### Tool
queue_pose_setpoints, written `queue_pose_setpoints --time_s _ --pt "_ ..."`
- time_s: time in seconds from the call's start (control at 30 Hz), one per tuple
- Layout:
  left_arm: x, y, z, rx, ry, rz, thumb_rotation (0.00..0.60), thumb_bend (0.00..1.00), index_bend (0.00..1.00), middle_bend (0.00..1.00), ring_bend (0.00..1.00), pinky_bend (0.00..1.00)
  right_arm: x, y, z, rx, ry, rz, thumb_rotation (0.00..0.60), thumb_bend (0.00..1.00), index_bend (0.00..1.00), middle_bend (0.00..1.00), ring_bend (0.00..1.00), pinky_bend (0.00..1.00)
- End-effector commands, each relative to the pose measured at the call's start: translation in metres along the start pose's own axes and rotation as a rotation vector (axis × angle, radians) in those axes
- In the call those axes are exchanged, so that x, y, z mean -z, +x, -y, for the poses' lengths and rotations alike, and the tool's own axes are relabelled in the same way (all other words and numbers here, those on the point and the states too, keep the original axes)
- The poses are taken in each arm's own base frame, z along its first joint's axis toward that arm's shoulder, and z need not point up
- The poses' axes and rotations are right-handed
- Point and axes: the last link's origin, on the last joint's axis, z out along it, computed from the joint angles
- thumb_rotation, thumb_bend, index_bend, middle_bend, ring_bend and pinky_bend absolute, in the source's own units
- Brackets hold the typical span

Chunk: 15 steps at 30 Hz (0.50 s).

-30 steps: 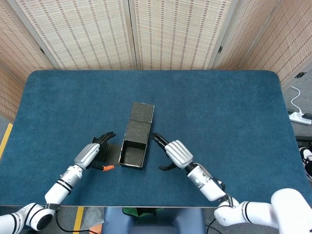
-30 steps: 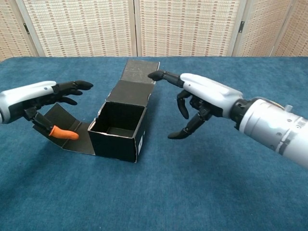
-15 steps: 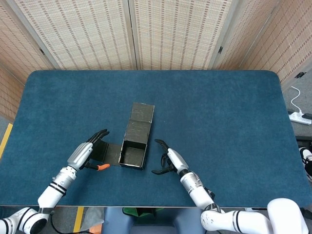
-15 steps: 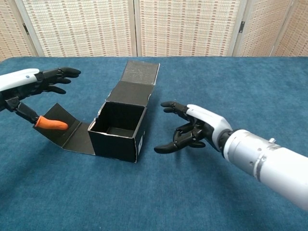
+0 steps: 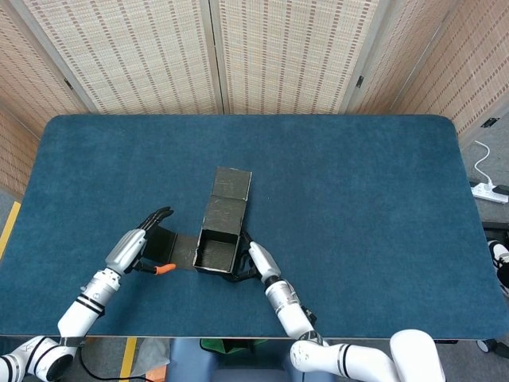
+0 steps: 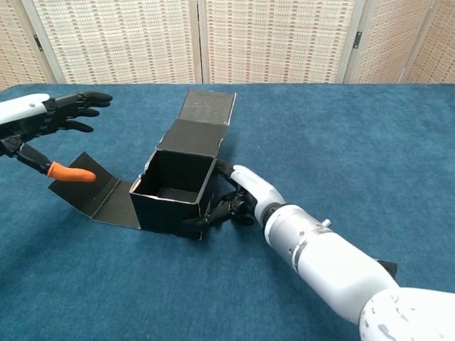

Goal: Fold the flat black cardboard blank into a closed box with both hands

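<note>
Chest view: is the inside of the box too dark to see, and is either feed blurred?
Chest view: box interior dim, but its floor shows; right hand at its side is sharp. Head view: even light, no glare, box interior readable, left hand sharp.

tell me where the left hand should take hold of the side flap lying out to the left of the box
Probably the outer end of the side flap. That end tilts up off the table, so fingers can slip under from the far left, thumb on top. The inner edge is hinged to the box. The left hand hovers open above it, while the right hand rests against the box's right wall.
</note>
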Motion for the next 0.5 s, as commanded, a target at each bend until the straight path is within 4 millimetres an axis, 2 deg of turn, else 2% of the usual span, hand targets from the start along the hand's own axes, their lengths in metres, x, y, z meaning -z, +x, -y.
queue_pose_setpoints --time_s 0.03,0.1,0.17,0.23,0.33,0.4,0.43,0.5 --pt "0.003 0.0 0.002 0.004 -0.001 -0.007 0.6 0.18 0.0 0.0 0.0 0.12 -0.01 -0.007 0.004 0.013 0.013 -0.039 0.6 0.0 0.0 0.01 0.61 1.0" --pt "0.007 0.002 0.004 0.012 0.0 -0.022 0.6 0.19 0.0 0.0 0.0 0.13 -0.015 -0.011 0.006 -0.004 0.023 -0.068 0.6 0.0 0.0 0.07 0.64 1.0" --pt "0.01 0.004 0.005 0.018 -0.001 -0.041 0.6 0.19 0.0 0.0 0.0 0.15 -0.019 -0.008 0.01 -0.028 0.048 -0.108 0.6 0.04 0.05 0.18 0.69 1.0" --pt "0.014 0.007 0.005 0.023 -0.014 -0.083 0.6 0.19 0.05 0.02 0.06 0.24 -0.024 -0.003 0.014 -0.063 0.066 -0.136 0.6 0.13 0.25 0.39 0.76 1.0" --pt "0.022 0.012 0.002 0.022 -0.057 -0.155 0.6 0.19 0.22 0.18 0.36 0.56 -0.032 0.004 0.022 -0.118 0.076 -0.166 0.6 0.22 0.45 0.57 0.79 1.0" --pt "0.028 0.014 -0.001 0.01 -0.095 -0.184 0.6 0.19 0.37 0.34 0.58 0.75 -0.039 0.009 0.028 -0.154 0.077 -0.182 0.6 0.24 0.5 0.61 0.79 1.0" --pt "0.031 0.014 -0.002 0.003 -0.111 -0.19 0.6 0.19 0.43 0.41 0.65 0.8 -0.042 0.012 0.032 -0.181 0.078 -0.187 0.6 0.24 0.5 0.61 0.79 1.0" --pt "0.035 0.013 -0.005 -0.019 -0.151 -0.184 0.6 0.19 0.47 0.47 0.73 0.83 -0.049 0.02 0.043 -0.252 0.085 -0.191 0.6 0.24 0.52 0.63 0.79 1.0"
